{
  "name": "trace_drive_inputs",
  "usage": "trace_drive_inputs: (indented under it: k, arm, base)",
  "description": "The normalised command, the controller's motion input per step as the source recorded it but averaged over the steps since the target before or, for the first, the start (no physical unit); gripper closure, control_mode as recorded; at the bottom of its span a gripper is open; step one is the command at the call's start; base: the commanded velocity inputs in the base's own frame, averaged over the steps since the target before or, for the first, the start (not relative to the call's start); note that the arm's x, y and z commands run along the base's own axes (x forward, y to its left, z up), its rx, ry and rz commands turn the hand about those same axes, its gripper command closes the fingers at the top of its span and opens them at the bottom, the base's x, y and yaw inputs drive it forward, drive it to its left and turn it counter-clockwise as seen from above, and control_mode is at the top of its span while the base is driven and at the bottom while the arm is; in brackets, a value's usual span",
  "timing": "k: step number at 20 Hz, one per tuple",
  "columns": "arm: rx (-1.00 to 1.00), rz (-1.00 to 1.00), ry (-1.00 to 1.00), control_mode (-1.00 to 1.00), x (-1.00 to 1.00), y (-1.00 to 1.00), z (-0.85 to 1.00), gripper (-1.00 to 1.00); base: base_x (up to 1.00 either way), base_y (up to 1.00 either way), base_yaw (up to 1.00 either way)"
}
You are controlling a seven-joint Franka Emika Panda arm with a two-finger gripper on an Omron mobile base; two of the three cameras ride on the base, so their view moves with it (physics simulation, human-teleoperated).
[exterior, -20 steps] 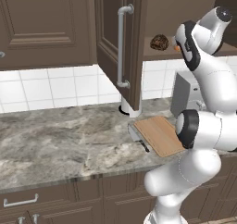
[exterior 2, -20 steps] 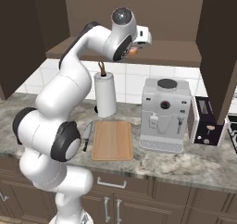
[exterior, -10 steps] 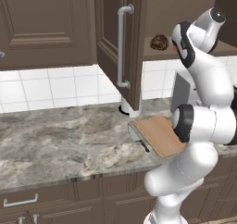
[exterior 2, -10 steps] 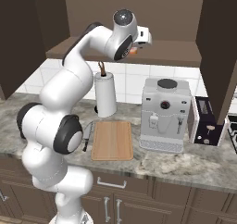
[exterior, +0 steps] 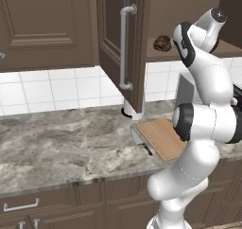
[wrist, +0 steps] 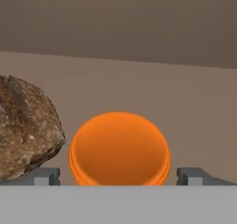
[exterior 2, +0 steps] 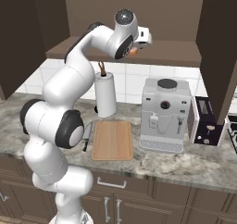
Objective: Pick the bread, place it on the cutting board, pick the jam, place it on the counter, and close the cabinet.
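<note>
jam (wrist: 119, 149) centred between spread fingers (wrist: 40, 176), nothing held | bread (wrist: 25, 128) just beside | likely light, stiff, slick: take it by the side walls

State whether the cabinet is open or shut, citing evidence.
Open: the cabinet door swings outward, exposing the bread on its shelf.

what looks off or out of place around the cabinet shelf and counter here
Nothing is spilled, tipped or broken. The one oddity is order: the gripper is lined up on the jam, fingertips either side, while the bread sits on the shelf of the open cabinet and the cutting board is bare.
</note>
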Motion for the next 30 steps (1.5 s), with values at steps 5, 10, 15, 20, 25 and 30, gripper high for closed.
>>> trace_drive_inputs:
  k: [5, 10, 15, 20, 25, 30]
  arm:
    - [0.00, 0.00, 0.01, -1.00, 0.11, 0.00, -0.06, -1.00]
    - [0.00, 0.00, 0.00, -1.00, 0.15, 0.00, 0.00, -1.00]
    - [0.00, 0.00, 0.00, -1.00, 0.15, 0.00, -0.03, -1.00]
    - [0.00, 0.00, 0.01, -1.00, 0.05, 0.00, -0.03, -1.00]
    - [0.00, 0.00, 0.05, -1.00, 0.03, 0.00, -0.01, 1.00]
    - [0.00, 0.00, 0.01, -1.00, 0.02, 0.00, 0.00, 1.00]
  base:
    - [0.00, 0.00, 0.00]
    - [0.00, 0.00, 0.00]
    - [0.00, 0.00, 0.00]
    - [0.00, 0.00, 0.00]
    - [0.00, 0.00, 0.00]
    - [0.00, 0.00, 0.00]
